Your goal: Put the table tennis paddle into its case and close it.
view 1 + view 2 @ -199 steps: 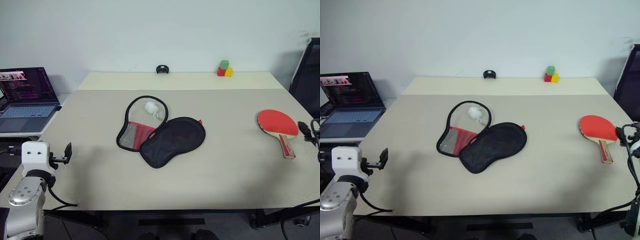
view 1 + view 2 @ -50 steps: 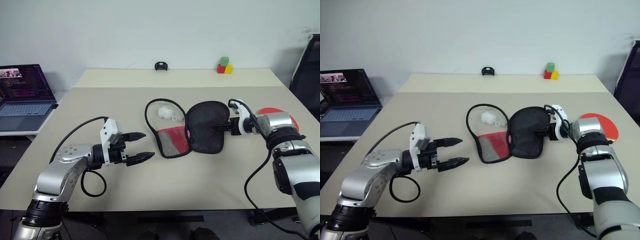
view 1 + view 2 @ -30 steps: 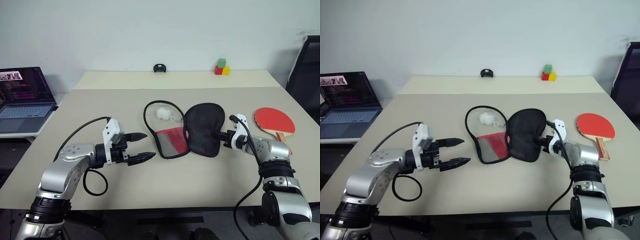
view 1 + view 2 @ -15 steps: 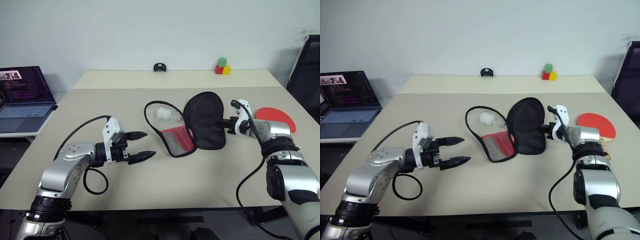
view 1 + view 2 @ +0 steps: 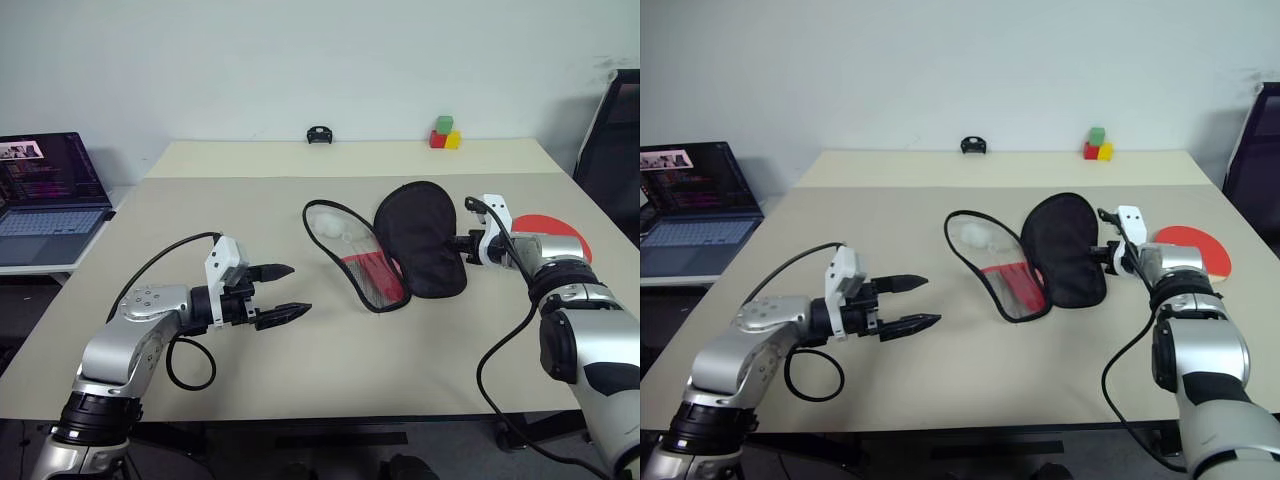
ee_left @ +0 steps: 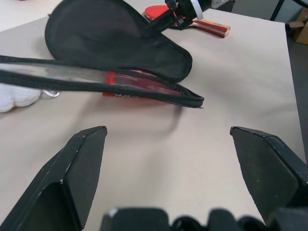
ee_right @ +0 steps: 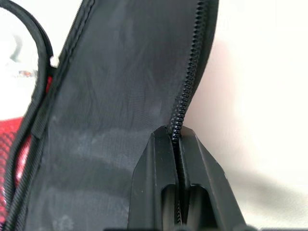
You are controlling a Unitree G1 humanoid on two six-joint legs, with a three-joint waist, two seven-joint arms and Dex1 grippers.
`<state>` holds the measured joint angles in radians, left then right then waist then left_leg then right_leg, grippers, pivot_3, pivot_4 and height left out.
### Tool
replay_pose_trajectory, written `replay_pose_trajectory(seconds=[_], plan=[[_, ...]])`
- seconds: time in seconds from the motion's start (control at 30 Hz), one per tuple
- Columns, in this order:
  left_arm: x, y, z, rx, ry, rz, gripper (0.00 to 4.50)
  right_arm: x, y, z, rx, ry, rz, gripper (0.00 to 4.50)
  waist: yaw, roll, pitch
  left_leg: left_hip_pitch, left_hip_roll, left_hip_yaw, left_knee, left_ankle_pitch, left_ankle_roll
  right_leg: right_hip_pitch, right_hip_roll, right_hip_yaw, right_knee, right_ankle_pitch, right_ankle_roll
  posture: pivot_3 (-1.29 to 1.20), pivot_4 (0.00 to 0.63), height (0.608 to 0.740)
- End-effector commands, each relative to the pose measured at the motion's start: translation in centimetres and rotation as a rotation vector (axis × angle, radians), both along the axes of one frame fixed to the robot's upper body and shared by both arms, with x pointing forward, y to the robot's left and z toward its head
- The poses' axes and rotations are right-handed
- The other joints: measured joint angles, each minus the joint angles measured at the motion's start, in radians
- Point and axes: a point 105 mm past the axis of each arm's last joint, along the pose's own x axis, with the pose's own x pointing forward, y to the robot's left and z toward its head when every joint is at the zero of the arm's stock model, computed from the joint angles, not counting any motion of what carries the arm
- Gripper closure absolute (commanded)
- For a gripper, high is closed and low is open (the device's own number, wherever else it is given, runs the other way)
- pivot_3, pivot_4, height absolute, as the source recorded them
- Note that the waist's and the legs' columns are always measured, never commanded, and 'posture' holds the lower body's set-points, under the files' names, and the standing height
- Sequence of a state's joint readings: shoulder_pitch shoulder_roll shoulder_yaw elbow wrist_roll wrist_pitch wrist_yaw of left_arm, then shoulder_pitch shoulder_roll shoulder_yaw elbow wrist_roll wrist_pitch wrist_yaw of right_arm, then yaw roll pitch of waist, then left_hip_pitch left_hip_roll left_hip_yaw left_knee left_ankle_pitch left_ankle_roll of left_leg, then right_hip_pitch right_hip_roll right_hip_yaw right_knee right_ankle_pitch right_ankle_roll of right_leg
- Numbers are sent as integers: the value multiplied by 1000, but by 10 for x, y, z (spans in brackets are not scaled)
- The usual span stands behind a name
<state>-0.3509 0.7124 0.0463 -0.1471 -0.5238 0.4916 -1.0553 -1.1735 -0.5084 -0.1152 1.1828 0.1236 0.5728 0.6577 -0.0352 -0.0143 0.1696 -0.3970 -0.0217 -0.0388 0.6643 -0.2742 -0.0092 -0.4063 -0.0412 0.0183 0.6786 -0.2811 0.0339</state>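
Note:
The case lies open mid-table: its black half [image 5: 420,238] is raised and tilted, and the red mesh half [image 5: 365,268] trails to its left. My right gripper [image 5: 463,243] is shut on the black half's zipper edge [image 7: 190,82]. The table tennis paddle [image 5: 553,227] lies flat behind my right hand, its red face partly hidden by the wrist. A white ball [image 5: 331,226] sits inside the mesh half's loop. My left gripper [image 5: 285,292] hovers open above the table, left of the case, with nothing between its fingers [image 6: 79,159].
A laptop [image 5: 45,195] stands open off the table's left side. Red, green and yellow blocks [image 5: 443,134] and a small black object [image 5: 320,135] sit at the far edge. A black chair [image 5: 612,140] stands beyond the right edge.
My right gripper has pulled the case to the right and lifted it a little, tilting the black half up; the mesh half and ball slid along. The left arm stayed still.

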Motion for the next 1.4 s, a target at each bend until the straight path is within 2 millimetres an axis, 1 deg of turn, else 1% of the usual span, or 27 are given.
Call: replay_pose_trajectory(seconds=[0.03,0.07,0.13,0.17,0.27,0.43,0.57,0.67,0.77,0.93,1.1,1.2,1.3,1.4], plan=[[1,1,11,3,-50,-1,0,4,3,19,-6,-52,35,4468,0,0,0,0,0,0,0,0,0,0,0,0,0,0,0,0,150,740],[2,1,11,2,-50,-2,0,3,7,18,-1,-49,51,4468,0,0,0,0,0,0,0,0,0,0,0,0,0,0,0,0,150,740],[2,0,11,2,-50,-3,0,5,7,17,-8,-56,39,4468,0,0,0,0,0,0,0,0,0,0,0,0,0,0,0,0,150,740],[2,0,11,2,-49,-3,0,5,6,17,-11,-61,31,4282,0,0,0,0,0,0,0,0,0,0,0,0,0,0,0,0,150,740],[2,0,11,2,-50,-2,0,7,4,18,-16,-75,9,3472,0,0,0,0,0,0,0,0,0,0,0,0,0,0,0,0,150,740],[2,1,11,2,-51,3,0,9,4,24,7,-113,-4,1759,0,0,0,0,0,0,0,0,0,0,0,0,0,0,0,0,150,740],[3,1,11,-5,-56,14,0,9,6,32,64,-145,5,1759,0,0,0,0,0,0,0,0,0,0,0,0,0,0,0,0,150,740],[13,-2,14,-30,-83,44,0,8,8,34,101,-162,4,1759,3,0,0,0,0,0,0,0,0,0,0,0,0,0,0,0,150,740],[20,-11,19,-63,-103,39,0,5,6,34,129,-171,-13,1759,3,0,0,0,0,-1,1,0,0,0,0,0,1,0,0,0,150,740],[31,-24,27,-113,-138,31,0,-4,-2,27,157,-160,-40,1759,4,0,0,-1,0,-1,1,0,0,0,0,0,0,0,0,0,150,740],[38,-37,29,-139,-150,22,0,-18,-18,19,163,-141,-104,1759,4,0,0,-1,0,-1,1,0,0,0,-1,0,0,0,0,0,150,740],[47,-44,28,-153,-160,37,0,-28,-34,21,166,-154,-156,1759,5,0,0,-1,0,-1,1,0,0,0,-1,0,1,0,0,0,150,740],[54,-50,28,-168,-169,43,0,-37,-43,25,181,-179,-183,1759,5,0,0,-1,0,-1,1,0,0,0,0,0,1,0,0,0,150,740],[62,-57,28,-180,-178,50,0,-46,-46,31,193,-209,-185,1759,4,0,0,-1,0,0,1,0,0,0,0,0,1,0,0,0,150,740]])
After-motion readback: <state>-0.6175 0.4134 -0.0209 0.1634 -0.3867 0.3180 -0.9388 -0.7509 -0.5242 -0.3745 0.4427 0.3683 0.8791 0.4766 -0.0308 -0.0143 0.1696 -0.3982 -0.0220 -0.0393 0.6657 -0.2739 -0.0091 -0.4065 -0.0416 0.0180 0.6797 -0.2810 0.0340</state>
